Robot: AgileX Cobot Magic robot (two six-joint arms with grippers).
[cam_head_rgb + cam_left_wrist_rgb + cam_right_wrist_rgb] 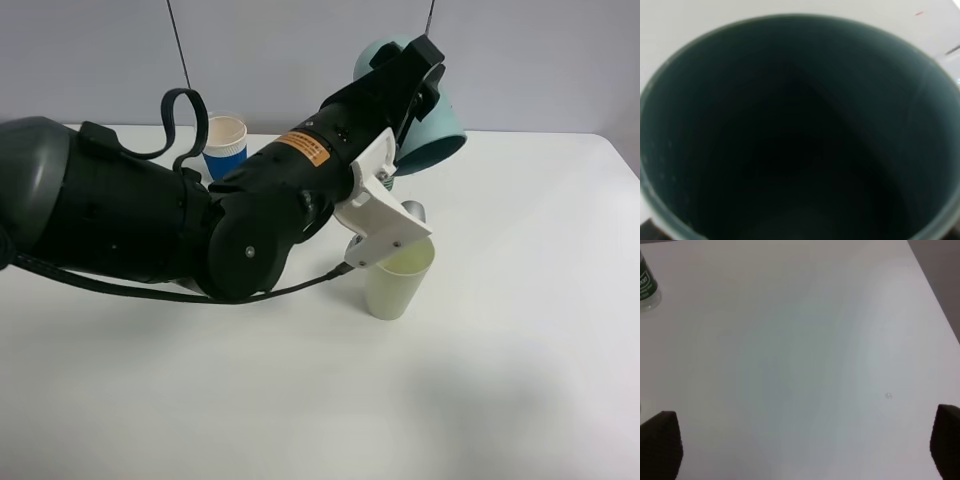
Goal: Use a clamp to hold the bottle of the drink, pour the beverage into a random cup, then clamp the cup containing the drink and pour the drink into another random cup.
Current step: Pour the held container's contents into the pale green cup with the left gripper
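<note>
In the exterior high view my left gripper [424, 72] is shut on a teal cup [432, 125]. It holds the cup tilted in the air, mouth facing down and forward, above and behind a pale yellow cup [399, 283] standing on the table. The left wrist view looks straight into the teal cup's [800, 130] dark inside; no liquid shows there. The bottle [647, 285], clear with a green label, shows at the edge of the right wrist view. My right gripper [802, 447] hangs open over bare table, fingertips [661, 442] wide apart.
A blue and white cup [225, 146] stands at the back left, partly behind the left arm's cable. The bulky black left arm [150, 220] lies across the left half of the white table [520, 380]. A small grey object [416, 211] peeks out behind the white camera mount.
</note>
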